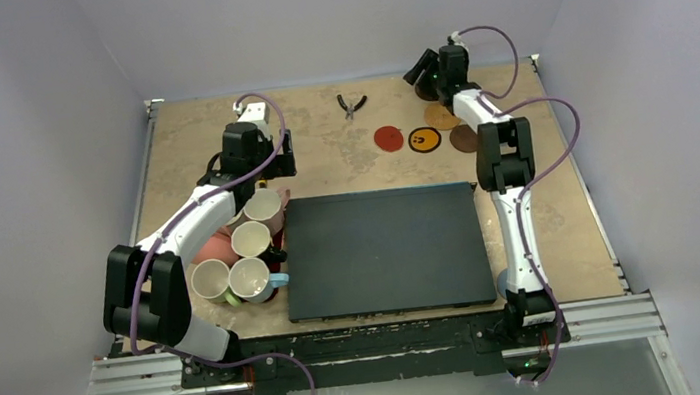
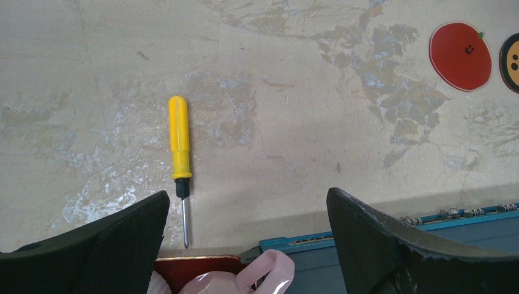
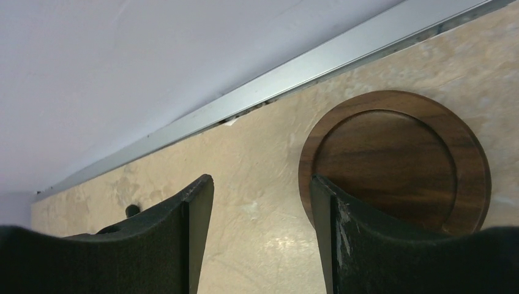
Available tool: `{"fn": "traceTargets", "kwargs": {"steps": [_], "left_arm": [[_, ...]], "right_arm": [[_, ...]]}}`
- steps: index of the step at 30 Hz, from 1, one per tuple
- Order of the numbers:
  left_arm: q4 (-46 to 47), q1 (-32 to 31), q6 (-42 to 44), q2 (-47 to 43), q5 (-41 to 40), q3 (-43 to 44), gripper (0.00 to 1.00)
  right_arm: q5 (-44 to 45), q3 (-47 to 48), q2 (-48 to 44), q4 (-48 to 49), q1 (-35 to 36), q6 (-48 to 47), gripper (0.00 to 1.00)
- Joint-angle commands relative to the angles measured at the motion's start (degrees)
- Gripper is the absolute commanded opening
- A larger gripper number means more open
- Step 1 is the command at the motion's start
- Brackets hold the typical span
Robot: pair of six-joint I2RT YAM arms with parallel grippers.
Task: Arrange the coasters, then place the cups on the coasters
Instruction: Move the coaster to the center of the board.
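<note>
Nearest, the right gripper [image 3: 260, 180] holds its fingers apart on nothing, the brown wood coaster [image 3: 392, 159] lying just off its right-hand finger, while the left gripper [image 2: 248, 195] gapes empty over a pink mug [image 2: 269, 272], so seemingly only some coasters are arranged yet and every mug is unplaced.

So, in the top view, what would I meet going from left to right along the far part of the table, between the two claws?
pliers → red coaster → yellow coaster → dark brown coaster
</note>
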Motion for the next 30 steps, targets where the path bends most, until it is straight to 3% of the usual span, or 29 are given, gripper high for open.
{"fn": "traceTargets", "kwargs": {"steps": [1,30], "left_arm": [[1.3,-0.2,0.0,-0.2,0.7,1.7,0.94],[1.6,-0.2,-0.4,-2.9,0.5,1.1,0.94]], "right_arm": [[-3.8,-1.2,1.7,-8.1,2.7,-3.1,0.63],[-3.4,-21.8,-11.2,-10.8,7.5,-9.3,0.63]]}}
